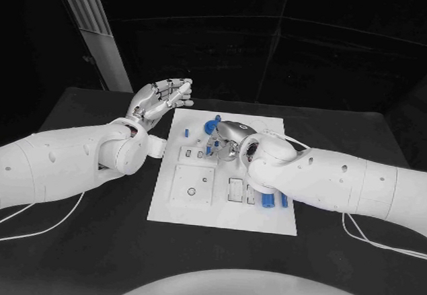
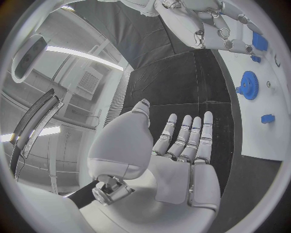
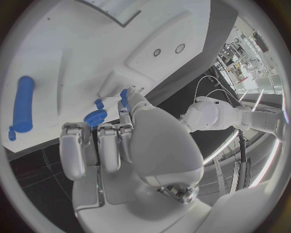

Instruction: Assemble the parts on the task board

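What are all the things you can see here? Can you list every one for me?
Table: one, black, under everything.
Task board: one, white, middle of the table.
Gear: one, blue, on the board beside the right hand.
Cylinder: one, blue, lying on the board.
Small parts: several, blue, spread over the board.
Cables: a few, white, beside the arms.
Left hand: one, silver, empty, fingers apart, by the board's far corner.
Right hand: one, silver, over the board.
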`<control>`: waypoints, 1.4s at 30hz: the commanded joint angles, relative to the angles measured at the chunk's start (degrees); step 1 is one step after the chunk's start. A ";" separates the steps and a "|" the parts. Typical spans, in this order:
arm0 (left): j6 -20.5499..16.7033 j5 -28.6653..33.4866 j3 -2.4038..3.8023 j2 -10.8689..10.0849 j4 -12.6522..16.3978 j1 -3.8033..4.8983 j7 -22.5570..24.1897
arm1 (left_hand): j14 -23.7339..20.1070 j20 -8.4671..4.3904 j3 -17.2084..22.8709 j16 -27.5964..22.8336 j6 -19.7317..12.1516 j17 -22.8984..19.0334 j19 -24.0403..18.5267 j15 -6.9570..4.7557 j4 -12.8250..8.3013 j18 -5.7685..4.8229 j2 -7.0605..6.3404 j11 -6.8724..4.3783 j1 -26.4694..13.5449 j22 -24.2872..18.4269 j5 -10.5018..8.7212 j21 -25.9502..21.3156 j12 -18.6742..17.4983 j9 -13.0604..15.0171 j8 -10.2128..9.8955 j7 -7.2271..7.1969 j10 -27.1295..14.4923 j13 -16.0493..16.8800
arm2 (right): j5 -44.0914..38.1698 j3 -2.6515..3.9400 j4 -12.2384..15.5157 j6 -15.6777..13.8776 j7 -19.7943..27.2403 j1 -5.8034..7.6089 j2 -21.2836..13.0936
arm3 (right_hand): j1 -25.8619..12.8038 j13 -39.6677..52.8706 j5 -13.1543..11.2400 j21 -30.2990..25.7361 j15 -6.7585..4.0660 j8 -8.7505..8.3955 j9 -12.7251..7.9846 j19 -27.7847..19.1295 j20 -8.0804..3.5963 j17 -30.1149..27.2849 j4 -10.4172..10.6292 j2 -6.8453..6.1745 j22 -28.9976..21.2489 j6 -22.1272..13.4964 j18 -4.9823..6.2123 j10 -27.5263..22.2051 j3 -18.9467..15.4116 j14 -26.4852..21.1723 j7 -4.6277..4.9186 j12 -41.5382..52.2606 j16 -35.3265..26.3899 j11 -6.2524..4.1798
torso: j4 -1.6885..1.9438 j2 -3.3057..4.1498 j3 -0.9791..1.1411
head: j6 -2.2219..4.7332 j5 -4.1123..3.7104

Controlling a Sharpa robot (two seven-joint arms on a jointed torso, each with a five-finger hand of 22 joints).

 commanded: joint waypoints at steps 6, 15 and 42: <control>0.47 -0.14 0.05 -0.05 0.11 0.09 13.57 | -0.40 -0.01 -0.39 0.15 -0.43 0.09 -0.54 -0.15 -0.11 -0.02 0.55 -0.07 0.07 -0.09 0.45 0.11 0.17 -0.09 0.32 7.55 -0.41 0.00 | -0.66 0.03 -0.07 0.95 -0.15 -0.08 0.41 | -0.50 15.08 -0.30 0.19 0.44 -0.17 0.06 5.93 0.39 15.05 -0.08 -0.03 15.10 1.17 -0.43 5.97 -0.43 6.06 0.58 0.15 0.14 0.59 | 0.02 0.00 0.00 | -0.11 0.14; 0.48 -0.14 0.05 -0.07 0.16 0.09 13.55 | -0.40 -0.01 -0.39 0.15 -0.43 0.09 -0.54 -0.15 -0.11 -0.02 0.55 -0.07 0.07 -0.09 0.45 0.11 0.17 -0.09 0.32 7.55 -0.41 0.00 | -0.68 0.03 -0.61 1.61 -0.01 -0.20 1.05 | -0.48 15.08 -0.18 0.19 0.50 -0.36 -0.02 5.93 0.47 15.05 -0.22 -0.03 15.10 1.03 -0.43 5.97 -0.39 6.06 0.64 0.15 0.14 0.67 | 0.08 0.04 -0.01 | -0.18 0.07; 0.48 -0.14 0.05 -0.09 0.12 0.09 13.32 | -0.42 -0.01 -0.49 0.20 -0.63 0.09 -0.55 -0.15 -0.10 -0.02 0.63 -0.06 0.20 -0.11 0.70 0.12 0.21 -0.11 0.50 7.55 -0.43 0.00 | -1.45 0.02 -1.29 2.22 -0.17 -0.65 1.29 | -1.54 15.08 0.36 0.19 1.25 -2.01 -0.87 5.93 1.18 15.05 -1.08 -1.60 15.10 -2.68 -0.43 5.97 -1.03 6.06 1.95 0.15 0.14 1.83 | 0.01 0.02 0.01 | -0.10 -0.18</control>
